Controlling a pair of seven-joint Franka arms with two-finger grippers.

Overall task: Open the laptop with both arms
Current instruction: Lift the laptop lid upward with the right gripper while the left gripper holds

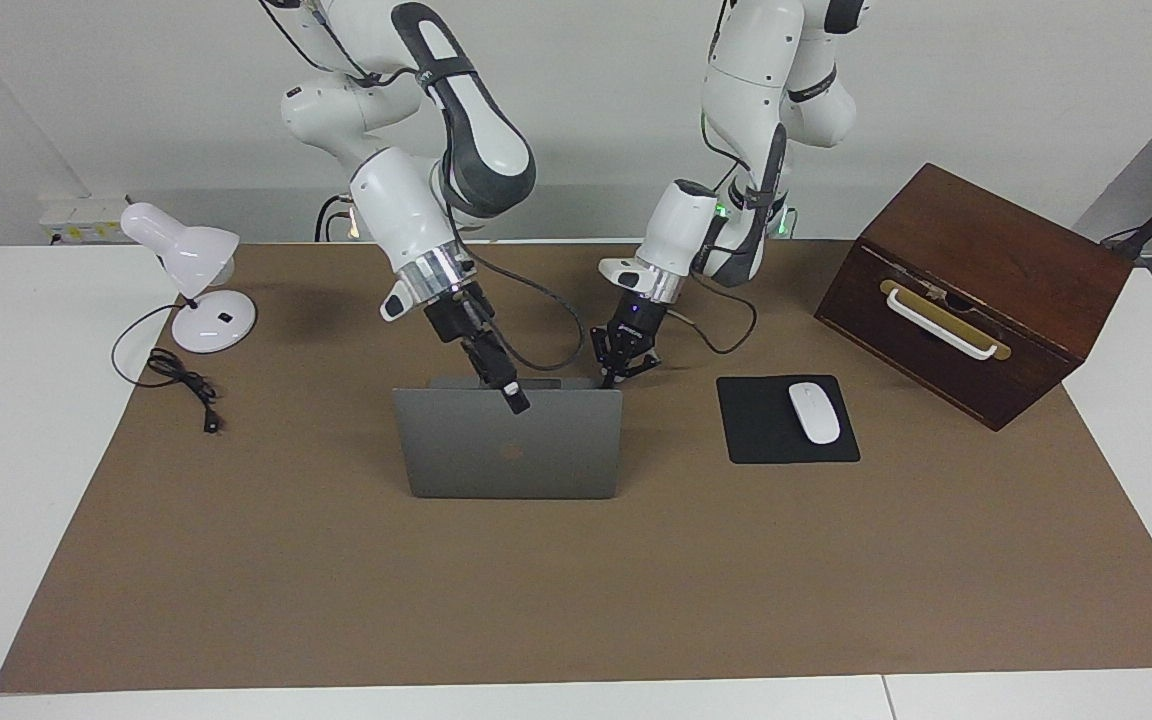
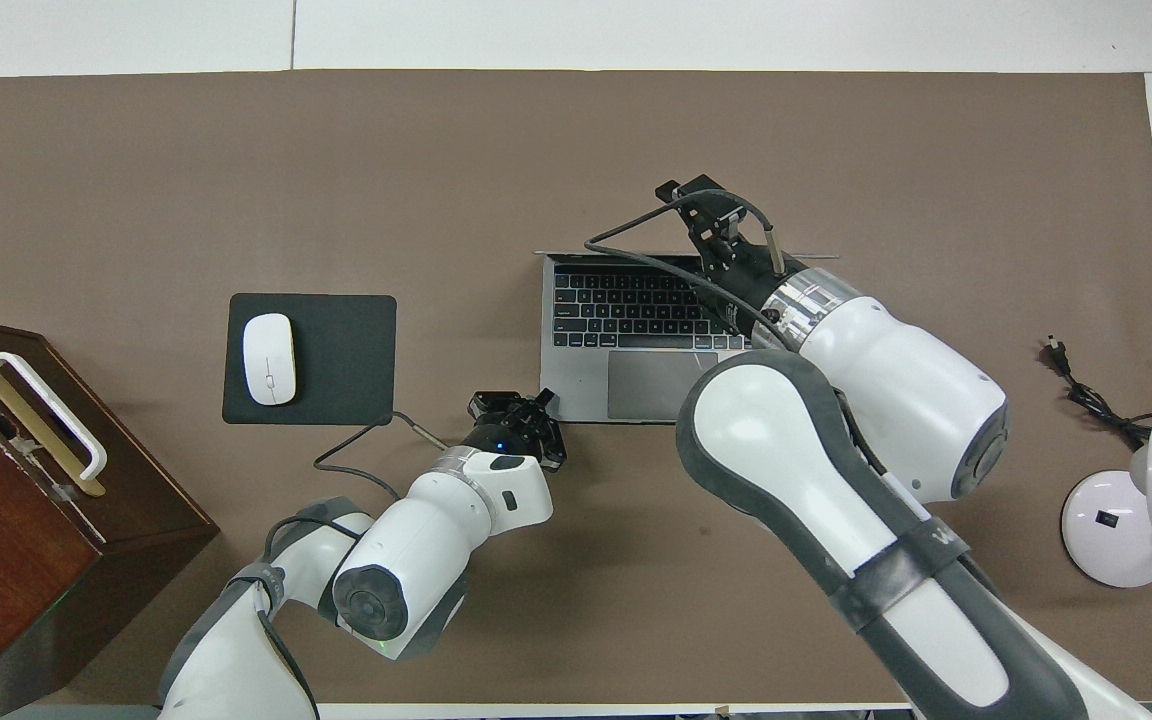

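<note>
The silver-grey laptop (image 1: 506, 455) stands open in the middle of the brown mat, its lid nearly upright. Its keyboard shows in the overhead view (image 2: 626, 305). My right gripper (image 1: 514, 400) is at the lid's top edge, with one finger over the lid's outer face, wide open; it also shows in the overhead view (image 2: 706, 210). My left gripper (image 1: 621, 370) is low at the base's corner nearest the robots, toward the left arm's end of the table, and it also shows in the overhead view (image 2: 526, 408).
A black mouse pad (image 1: 786, 420) with a white mouse (image 1: 814, 412) lies beside the laptop toward the left arm's end. A brown wooden box (image 1: 976, 290) stands near that end. A white desk lamp (image 1: 198, 290) and its cord are at the right arm's end.
</note>
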